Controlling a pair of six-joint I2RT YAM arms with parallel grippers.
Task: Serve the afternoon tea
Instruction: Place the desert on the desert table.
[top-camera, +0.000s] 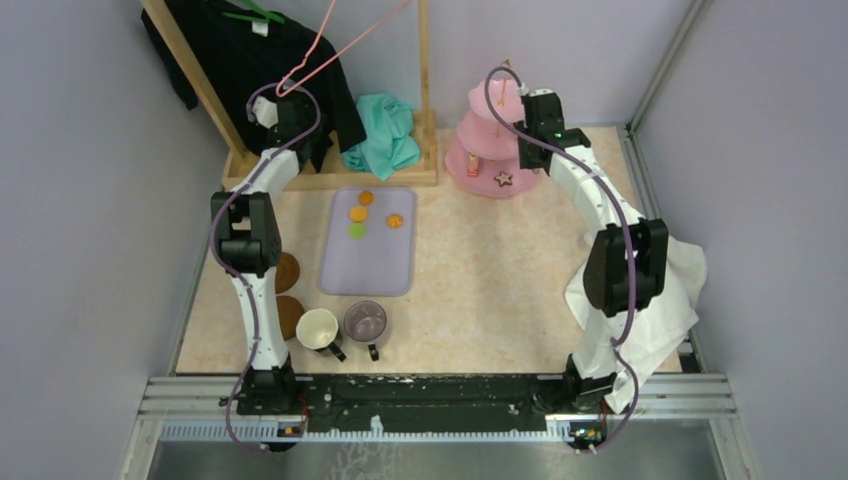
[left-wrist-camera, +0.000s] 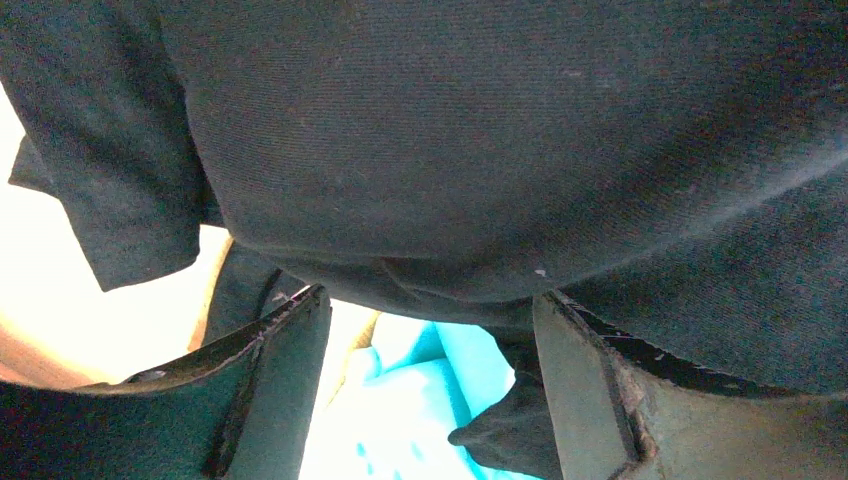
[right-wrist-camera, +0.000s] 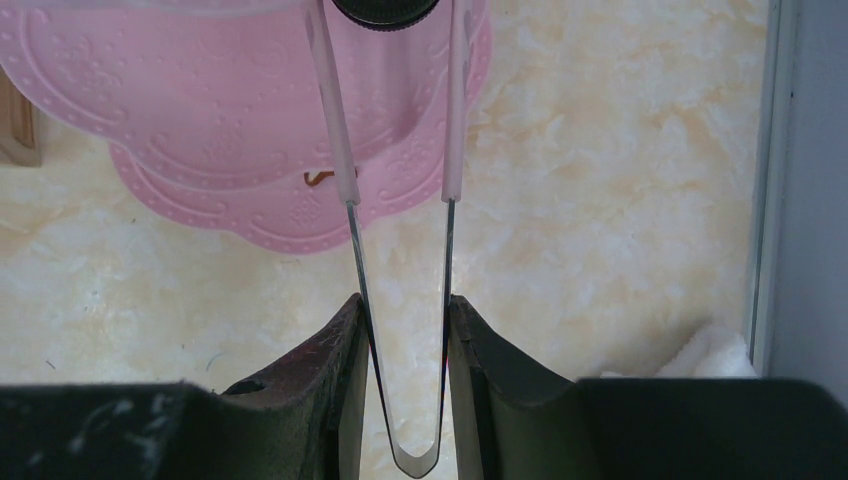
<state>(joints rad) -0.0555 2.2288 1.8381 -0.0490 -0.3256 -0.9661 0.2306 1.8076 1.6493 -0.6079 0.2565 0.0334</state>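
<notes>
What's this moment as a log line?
right claw: shut on tongs | black sweet at pink stand | left claw: open by black garment

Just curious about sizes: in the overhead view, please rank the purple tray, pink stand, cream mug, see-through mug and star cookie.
1. purple tray and pink stand: similar, can't rank.
2. cream mug and see-through mug: about alike.
3. star cookie.

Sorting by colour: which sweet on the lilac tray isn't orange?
The green round, at the near end of the cluster on the lilac tray; the three orange rounds lie beyond it.
</notes>
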